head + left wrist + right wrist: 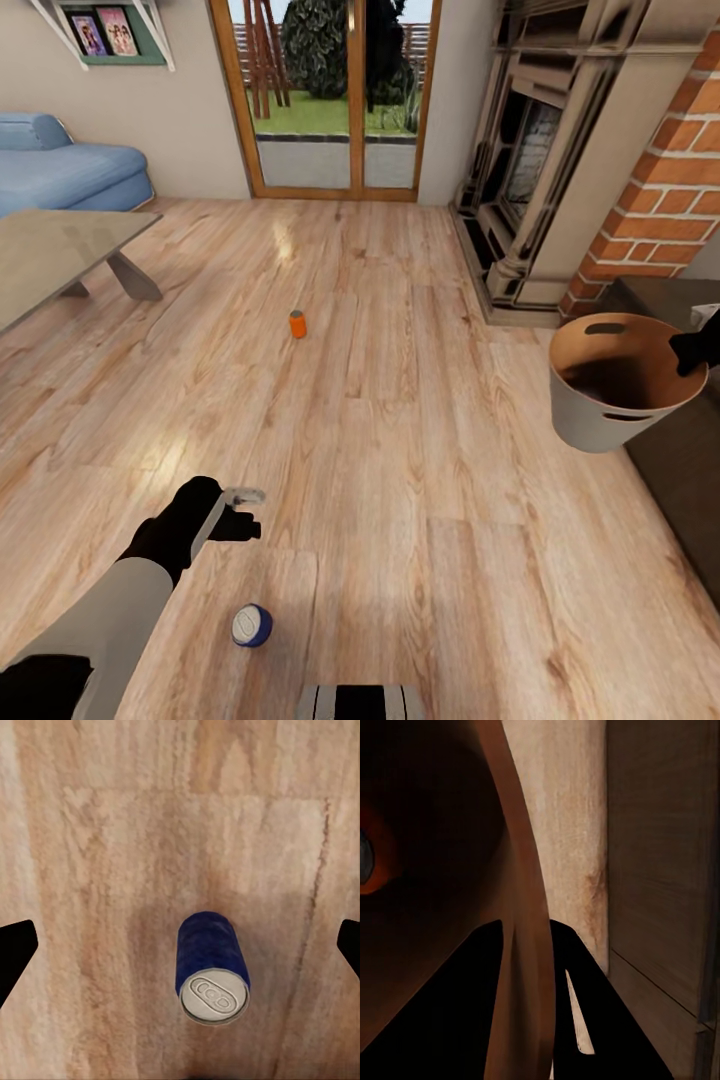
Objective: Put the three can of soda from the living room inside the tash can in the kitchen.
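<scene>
Dark blue soda can (pixel 213 965) stood upright on wood floor (pixel 150 832), silver top showing, between widely parted left gripper fingertips (pixel 13 952)

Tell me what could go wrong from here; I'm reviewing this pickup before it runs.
The blue can stands upright between the open left tool fingers; an off-centre close may tip it and send it rolling. The right tool grips the bucket by its rim only, tilted, so the orange can inside might spill.

The orange can (pixel 367 862) inside the bucket (pixel 521 945) is cut off by the edge, and the right claw (pixel 697 350) too.
</scene>
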`<state>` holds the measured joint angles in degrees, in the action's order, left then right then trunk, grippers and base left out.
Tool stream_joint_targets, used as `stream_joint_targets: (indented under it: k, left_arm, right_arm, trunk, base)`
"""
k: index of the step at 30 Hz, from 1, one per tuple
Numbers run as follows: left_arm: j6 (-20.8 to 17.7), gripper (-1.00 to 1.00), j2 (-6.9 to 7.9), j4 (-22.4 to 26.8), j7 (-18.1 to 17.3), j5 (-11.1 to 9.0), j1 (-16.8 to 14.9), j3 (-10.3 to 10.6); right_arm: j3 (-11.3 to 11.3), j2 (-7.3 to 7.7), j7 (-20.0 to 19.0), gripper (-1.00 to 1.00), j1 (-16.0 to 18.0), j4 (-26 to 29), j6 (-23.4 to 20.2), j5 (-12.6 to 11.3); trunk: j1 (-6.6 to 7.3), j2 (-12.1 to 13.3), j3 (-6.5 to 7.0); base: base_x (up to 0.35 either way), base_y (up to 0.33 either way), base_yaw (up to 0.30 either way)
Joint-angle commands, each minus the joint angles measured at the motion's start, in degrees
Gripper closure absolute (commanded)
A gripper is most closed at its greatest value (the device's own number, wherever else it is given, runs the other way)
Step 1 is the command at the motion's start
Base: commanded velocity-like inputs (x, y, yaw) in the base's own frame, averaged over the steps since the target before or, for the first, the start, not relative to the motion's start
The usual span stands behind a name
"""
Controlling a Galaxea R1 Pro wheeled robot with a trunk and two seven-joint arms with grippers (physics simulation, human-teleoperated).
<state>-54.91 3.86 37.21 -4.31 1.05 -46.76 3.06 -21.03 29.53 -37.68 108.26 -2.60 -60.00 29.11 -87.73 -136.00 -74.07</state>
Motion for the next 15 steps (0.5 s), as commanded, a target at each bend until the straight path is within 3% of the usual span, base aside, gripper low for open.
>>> stream_joint_targets:
  k: [1,15]
  left_arm:
    - [0.0,-1.00,0.00,0.0,0.0,0.0,0.0,0.0]
    - [-0.1,-1.00,0.01,-0.1,0.0,0.0,0.0,0.0]
  right_arm:
    - [-0.1,-0.04,0.0,1.00,0.0,0.0,0.0,0.1]
    - [-0.8,-0.26,0.0,1.00,0.0,-0.1,0.0,0.2]
  trunk:
    - [-0.21,-0.4,-0.17]
    - [-3.07,-5.6,-2.75]
  base:
    - [0.000,0.000,0.000]
    - [0.000,0.000,0.000]
